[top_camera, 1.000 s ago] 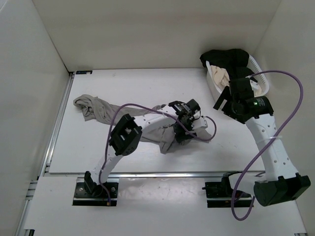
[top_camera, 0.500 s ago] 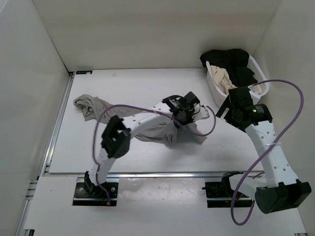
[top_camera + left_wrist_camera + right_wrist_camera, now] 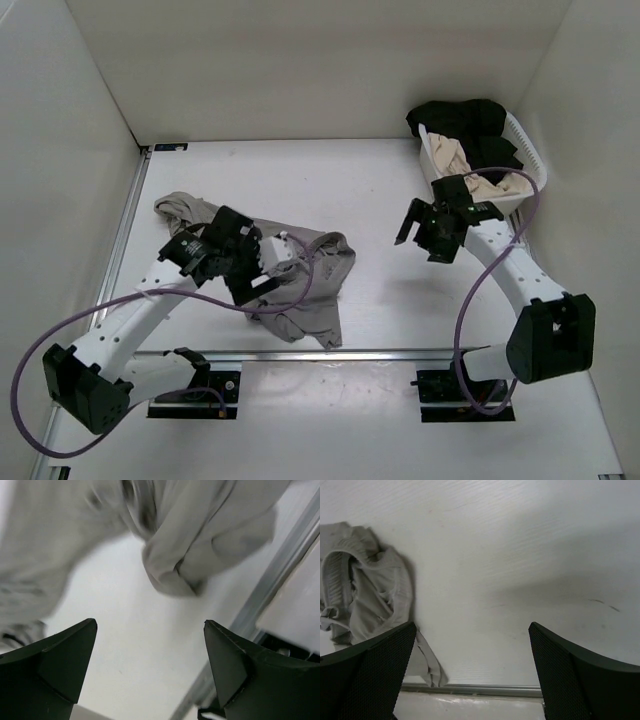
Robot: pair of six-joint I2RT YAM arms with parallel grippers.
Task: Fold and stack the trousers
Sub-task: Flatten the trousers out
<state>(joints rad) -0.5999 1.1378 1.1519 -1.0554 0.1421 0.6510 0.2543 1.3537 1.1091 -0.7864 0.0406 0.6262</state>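
The grey-taupe trousers lie crumpled on the white table, from a bunched end at the far left to a heap near the front edge. My left gripper is open and empty, just left of the heap. The left wrist view shows a bunched fold of the trousers beyond the open fingers. My right gripper is open and empty over bare table, right of the trousers. The right wrist view shows the trousers at the left.
A white basket at the back right holds a black garment and a beige-cream garment. A metal rail runs along the table's front edge. White walls enclose the left, back and right sides.
My left gripper let go of the trousers and swung back left; the heap now lies nearer the front edge. My right gripper moved left and down from the basket toward the table's middle.
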